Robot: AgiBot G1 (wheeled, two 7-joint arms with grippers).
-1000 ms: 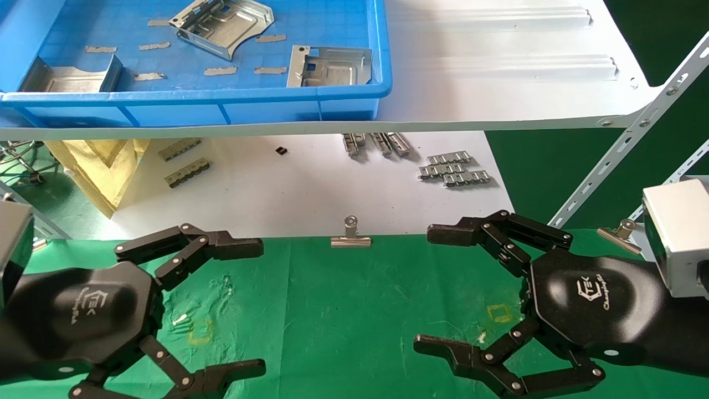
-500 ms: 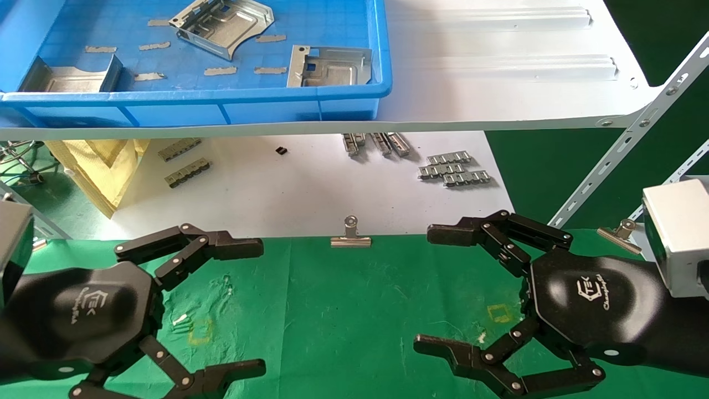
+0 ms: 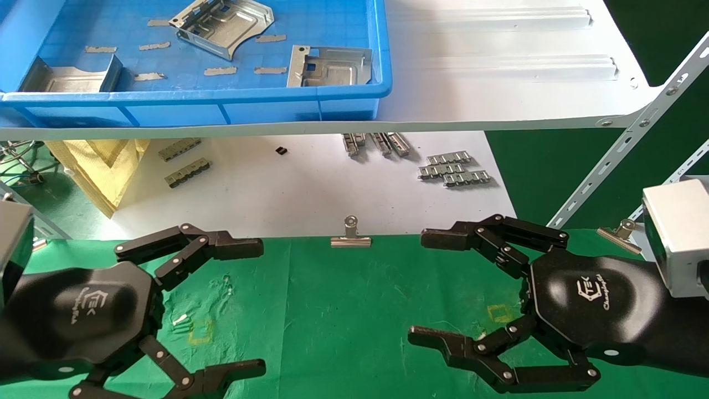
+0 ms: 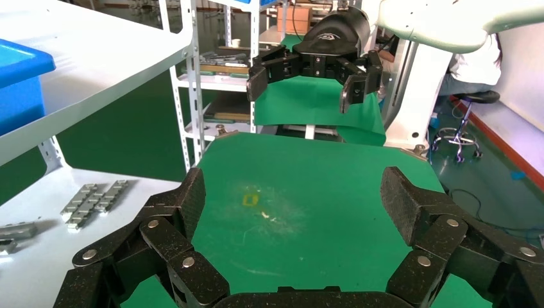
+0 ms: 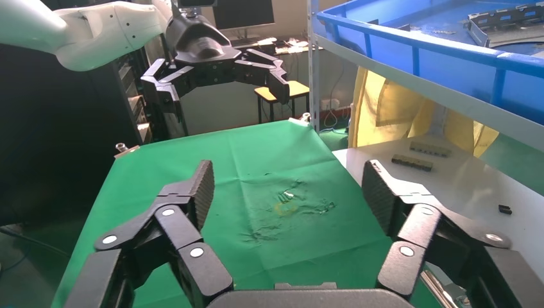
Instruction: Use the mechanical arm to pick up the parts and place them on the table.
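Three silvery sheet-metal parts lie in a blue bin [image 3: 194,102] on the white shelf: one at the back [image 3: 221,25], one at the bin's right front [image 3: 328,66], one at its left front [image 3: 72,75]. The green cloth table [image 3: 343,310] lies below and nearer. My left gripper [image 3: 252,305] is open and empty above the table's left side. My right gripper [image 3: 424,291] is open and empty above its right side. The jaws of both face each other across the cloth. The left wrist view shows the right gripper [image 4: 308,80]; the right wrist view shows the left gripper [image 5: 215,77].
The white shelf [image 3: 498,66] overhangs a lower white surface [image 3: 288,188] carrying small grey ridged strips [image 3: 454,169] and darker strips [image 3: 185,166]. Binder clips [image 3: 350,235] hold the cloth's far edge. Yellow square marks [image 3: 199,331] sit on the cloth. A slotted shelf post [image 3: 626,149] rises on the right.
My right gripper has narrowed slightly over the cloth, still open. The left arm and the parts have not moved.
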